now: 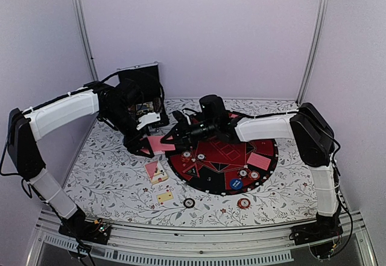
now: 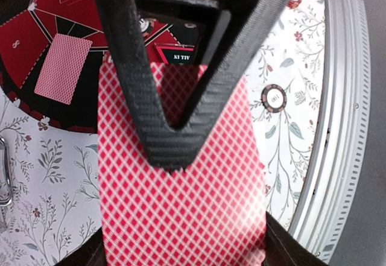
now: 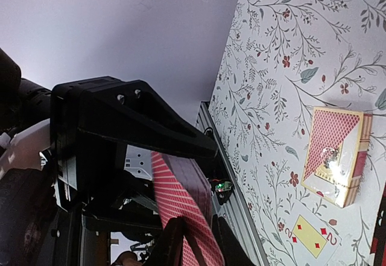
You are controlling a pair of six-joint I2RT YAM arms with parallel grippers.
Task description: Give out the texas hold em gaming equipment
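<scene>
Red-diamond-backed cards (image 2: 181, 212) are held clear of the floral surface (image 1: 108, 175), just beside the round mat (image 1: 211, 184). They are pinched flat between the left fingers (image 2: 172, 139) so that a free edge is presented towards the other arm. The right fingers (image 3: 172, 245) are set on either side of that edge, apparently so that a single card can be drawn off, but whether they are pressed onto it cannot be told. A dealt card (image 1: 259, 160) lies on the mat and a striped chip (image 1: 243, 204) near it, so distribution is judged partly done.
</scene>
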